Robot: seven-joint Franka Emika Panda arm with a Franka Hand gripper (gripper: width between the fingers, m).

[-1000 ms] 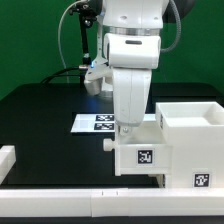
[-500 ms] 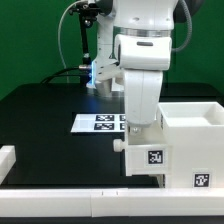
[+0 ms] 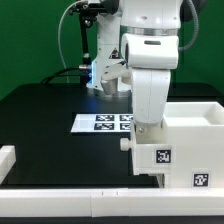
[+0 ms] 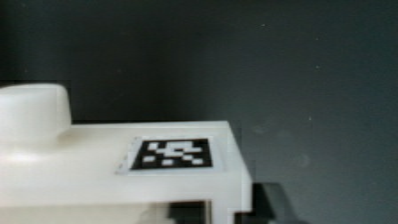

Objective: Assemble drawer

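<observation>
My gripper [image 3: 148,130] is shut on a white knobbed tray [image 3: 152,158] of the drawer and holds it partly inside the box shell [image 3: 192,125] at the exterior view's right. The tray carries a tag on its front, and its knob [image 3: 125,143] points to the exterior view's left. The shell has a tag low on its front [image 3: 200,181]. In the wrist view the tray's knobbed end face with its tag [image 4: 175,153] fills the near field. Two dark fingertips show at its edge; my gripper [image 4: 205,214] is mostly hidden.
The marker board [image 3: 98,122] lies flat on the black table behind the tray. A long white rail [image 3: 60,196] runs along the table's front edge. A white block [image 3: 8,160] stands at the exterior view's left. Cables and a lit device [image 3: 100,72] stand at the back.
My gripper has pushed the tray toward the exterior view's right, further into the box shell.
</observation>
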